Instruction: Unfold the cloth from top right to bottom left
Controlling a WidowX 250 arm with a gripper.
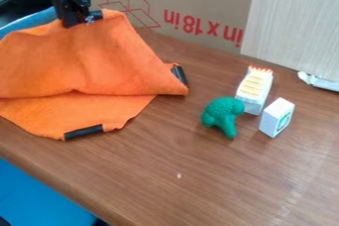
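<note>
My black gripper [82, 18] hangs at the upper left, its fingertips shut on the top edge of the orange cloth [86, 64]. Held up there, the cloth slopes down towards the table. Its lower part lies flat below a fold that runs across to the right corner. Black pieces sit on the cloth's edge, one at the right corner and another at the bottom.
On the wooden table [218, 180], right of the cloth, are a green toy [224, 115], a white and yellow block [254, 90] and a small white box [277, 117]. A cardboard box [179, 2] and a pale panel [295, 27] stand behind.
</note>
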